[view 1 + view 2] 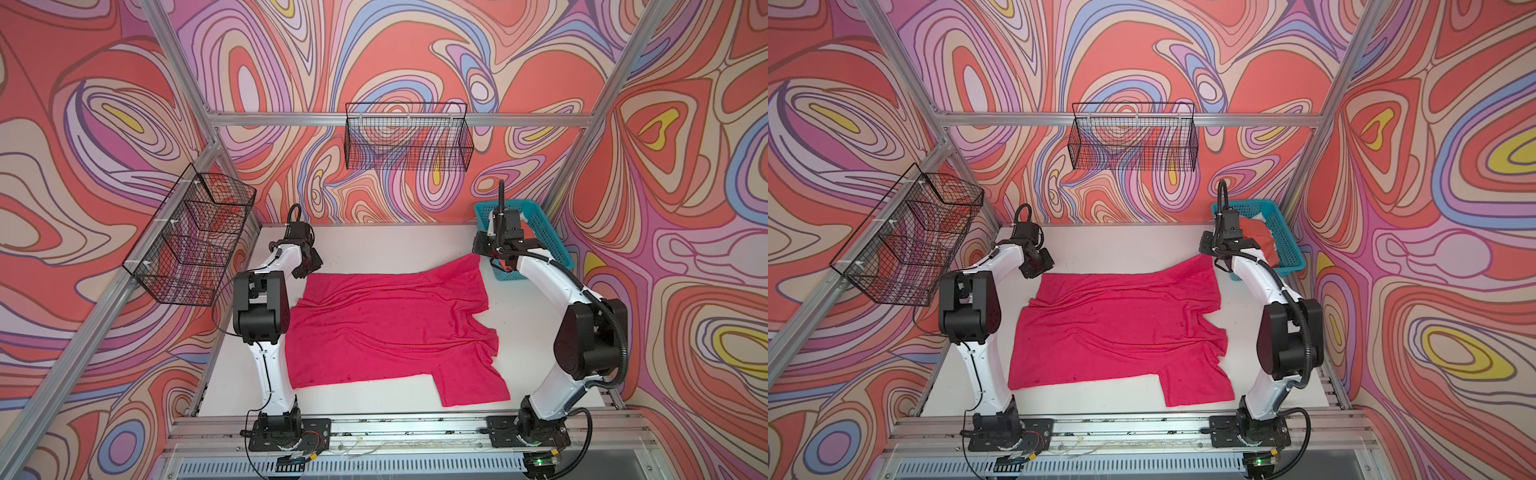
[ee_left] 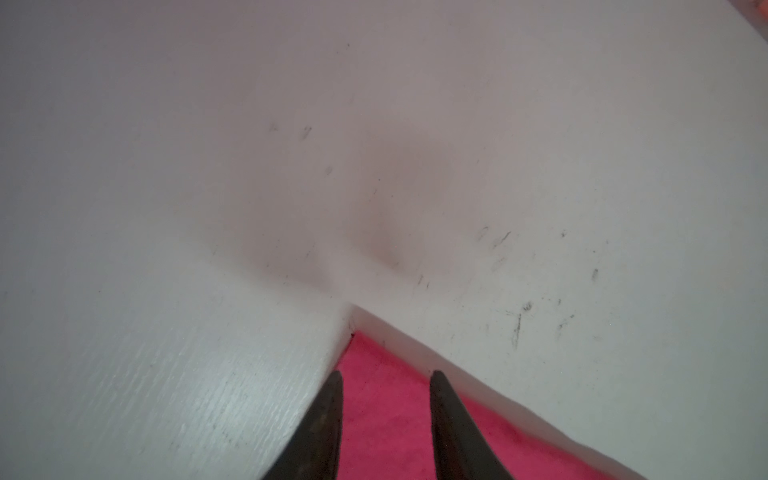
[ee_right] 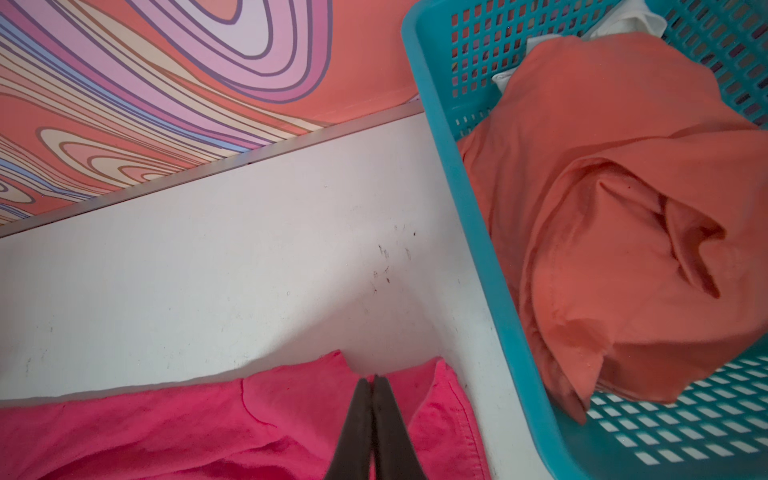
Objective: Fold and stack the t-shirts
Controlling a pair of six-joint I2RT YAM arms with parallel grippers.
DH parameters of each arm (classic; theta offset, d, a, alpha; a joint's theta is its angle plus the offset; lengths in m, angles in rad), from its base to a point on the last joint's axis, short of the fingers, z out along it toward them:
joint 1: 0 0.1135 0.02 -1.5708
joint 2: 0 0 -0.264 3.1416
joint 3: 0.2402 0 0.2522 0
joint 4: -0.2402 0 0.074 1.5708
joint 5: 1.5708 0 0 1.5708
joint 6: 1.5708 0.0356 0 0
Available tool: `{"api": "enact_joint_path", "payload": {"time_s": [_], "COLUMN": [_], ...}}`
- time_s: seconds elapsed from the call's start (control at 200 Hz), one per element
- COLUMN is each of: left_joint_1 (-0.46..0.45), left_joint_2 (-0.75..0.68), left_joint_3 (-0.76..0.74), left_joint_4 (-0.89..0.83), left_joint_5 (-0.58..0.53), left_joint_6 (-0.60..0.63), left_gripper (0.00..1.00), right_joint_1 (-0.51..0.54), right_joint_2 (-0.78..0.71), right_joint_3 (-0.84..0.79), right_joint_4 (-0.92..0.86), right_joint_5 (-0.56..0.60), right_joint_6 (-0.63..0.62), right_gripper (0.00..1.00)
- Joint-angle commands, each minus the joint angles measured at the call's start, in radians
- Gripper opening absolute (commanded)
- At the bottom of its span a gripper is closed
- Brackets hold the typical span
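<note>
On table (image 1: pixel 374 249), far edge | pink shirt (image 1: pixel 386 328) spread, orange shirt (image 3: pixel 623 208) in basket (image 3: pixel 478 249) | right gripper (image 3: pixel 372 379) pinched tight on pink corner | left gripper (image 2: pixel 386 374) part-open astride other corner, nothing held | risk: shallow left bite slips, fold skews

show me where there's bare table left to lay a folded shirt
Widest bare table: the back strip between the far edge of the pink shirt and the wall. Smaller patch on the right, between the shirt's sleeves and the right arm. Crowded: back right, at the teal basket and right gripper.
</note>
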Motion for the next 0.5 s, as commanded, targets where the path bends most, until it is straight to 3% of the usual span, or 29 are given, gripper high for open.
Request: {"api": "enact_joint_path", "payload": {"time_s": [0.0,0.491], "left_joint_1": [0.010,0.016], "left_joint_2": [0.052,0.121], "left_joint_3": [0.046,0.110], "left_joint_4": [-0.047,-0.120], "left_joint_5": [-0.039,-0.013], "left_joint_6": [0.013,-0.019], "left_gripper": [0.34,0.25], "right_joint_1": [0.004,0.004], "right_joint_2": [-0.006,-0.006], "right_joint_3": [0.025,0.028], "right_joint_4": [-0.014,-0.013], "right_joint_5": [-0.007,-0.009], "right_joint_6": [-0.012,-0.009], "right_gripper": [0.00,0.00]}}
